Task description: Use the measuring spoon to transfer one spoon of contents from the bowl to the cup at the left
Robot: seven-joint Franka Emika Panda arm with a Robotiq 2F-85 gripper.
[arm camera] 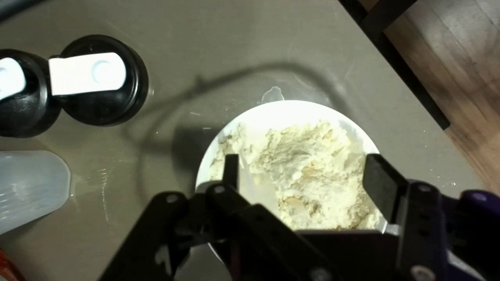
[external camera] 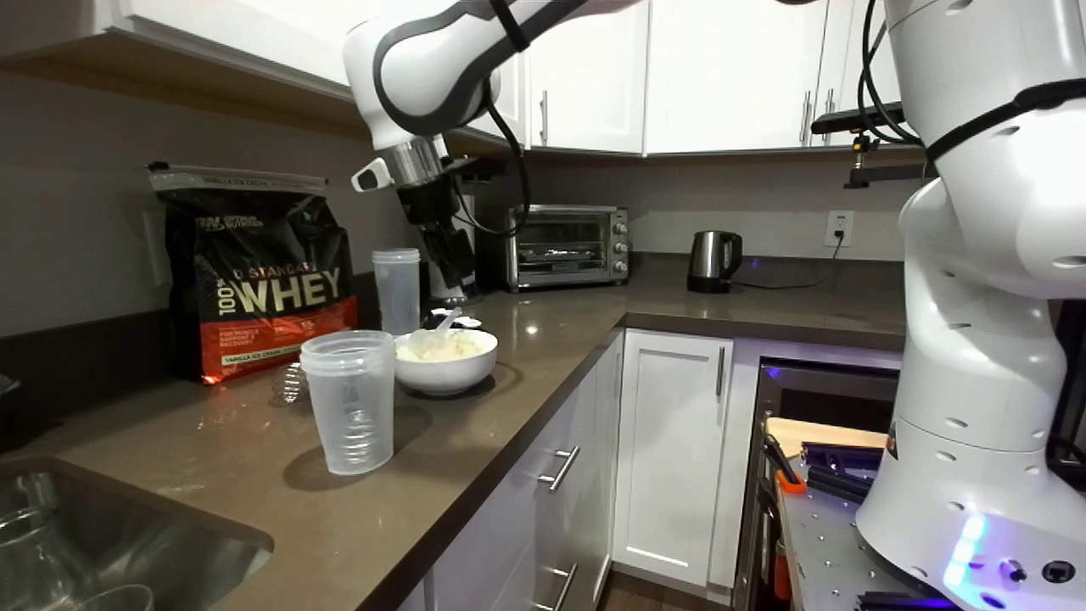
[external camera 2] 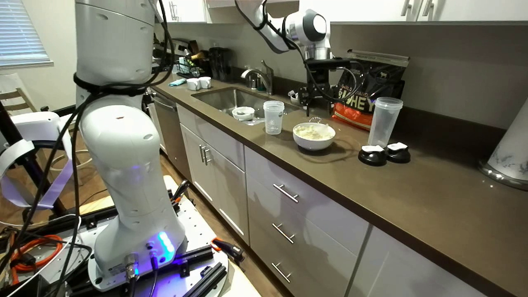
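Observation:
The white bowl [external camera: 445, 375] stands on the counter with cream powdery contents [arm camera: 308, 168] spread inside. Resting in it is the pale translucent measuring spoon [external camera: 431, 339], its handle leaning up over the rim; in the wrist view the spoon [arm camera: 258, 189] is partly covered by a finger. My gripper [external camera 2: 319, 110] hangs above the bowl [external camera 2: 313, 144], pointing down. Seen from the wrist, the gripper [arm camera: 302, 171] is open, with no object between its fingers. The clear cup at the left [external camera: 349, 403] stands upright on the sink side of the bowl, also shown in an exterior view [external camera 2: 273, 117].
A second clear tumbler [external camera 2: 385, 121] stands on the bowl's far side, beside two black lids [external camera 2: 385, 154]. Against the wall is a whey bag [external camera: 259, 280], with a wire whisk ball [external camera: 290, 384] in front. The sink [external camera: 144, 526] opens beyond the cup.

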